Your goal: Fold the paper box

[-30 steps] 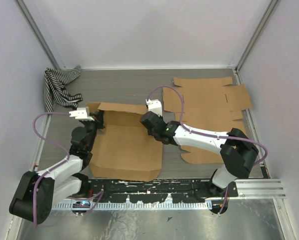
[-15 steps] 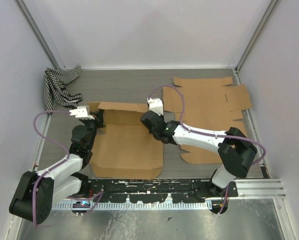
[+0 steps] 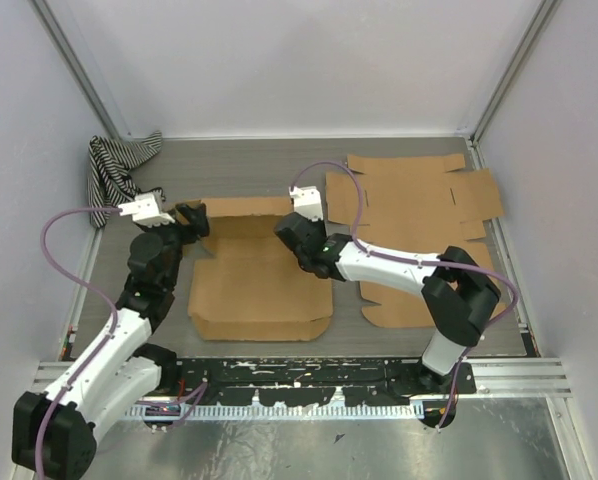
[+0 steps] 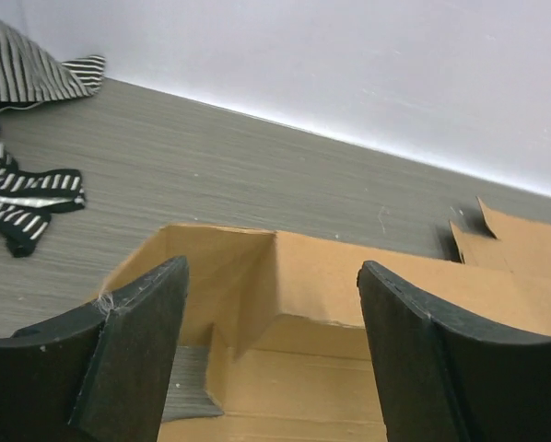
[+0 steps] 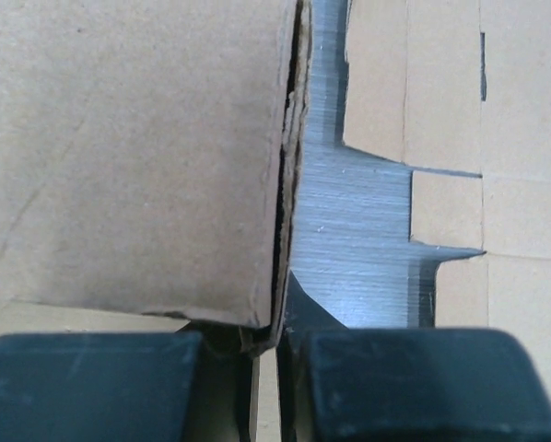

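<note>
- A half-formed paper box (image 3: 259, 285) lies on the bench (image 3: 239, 165) between the two hands, with its back wall standing upright.
- The right hand (image 5: 277, 343) is pinched narrow on the doubled cardboard edge of the box's right wall.
- The left hand (image 3: 189, 222) is spread wide and holds nothing — the box's back-left corner sits just ahead of it.
- The step appears to be raising the side walls. Next, the left hand would likely need to close on the wall in front of it while the right steadies its side.
</note>
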Motion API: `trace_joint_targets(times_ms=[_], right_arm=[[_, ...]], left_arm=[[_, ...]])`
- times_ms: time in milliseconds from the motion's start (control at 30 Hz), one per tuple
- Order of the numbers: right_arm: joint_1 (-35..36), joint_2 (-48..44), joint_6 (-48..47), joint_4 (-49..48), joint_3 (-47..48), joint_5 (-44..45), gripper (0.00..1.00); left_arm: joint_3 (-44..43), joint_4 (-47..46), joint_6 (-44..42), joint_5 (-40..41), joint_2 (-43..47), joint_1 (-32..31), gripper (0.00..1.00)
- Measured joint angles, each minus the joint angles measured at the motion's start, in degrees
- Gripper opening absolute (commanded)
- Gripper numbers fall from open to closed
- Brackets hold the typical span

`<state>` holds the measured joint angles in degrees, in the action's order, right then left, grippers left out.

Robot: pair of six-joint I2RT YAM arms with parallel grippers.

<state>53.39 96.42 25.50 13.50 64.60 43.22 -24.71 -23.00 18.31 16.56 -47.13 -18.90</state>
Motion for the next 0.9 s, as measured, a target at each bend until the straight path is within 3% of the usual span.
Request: trace_joint_targets(times_ms=[167,333,433,900], right_arm=[[-5.5,-2.4,-5.9,-4.6,-2.8,-5.8,0.01],[-13.9,-2.8,-10.9,-6.3,-3.2,-14.1,0.01],[-16.5,-2.4,-12.6,-5.7,-1.9,-17.7,0.01],[-20.6,-0.3,-14.9,-3.6,1.8,-30.4,0.02]], left_arm=[[-3.9,4.7,1.0,6.9,-1.2,0.7,0.75],[-16.0,12.0,3.2,8.5,-15.0,6.0,0.70],[-18.9,14.4,3.9,7.8,-20.7,8.3,0.68],[-8.1,10.0,7.3,-1.5,-25.2,12.5,0.64]])
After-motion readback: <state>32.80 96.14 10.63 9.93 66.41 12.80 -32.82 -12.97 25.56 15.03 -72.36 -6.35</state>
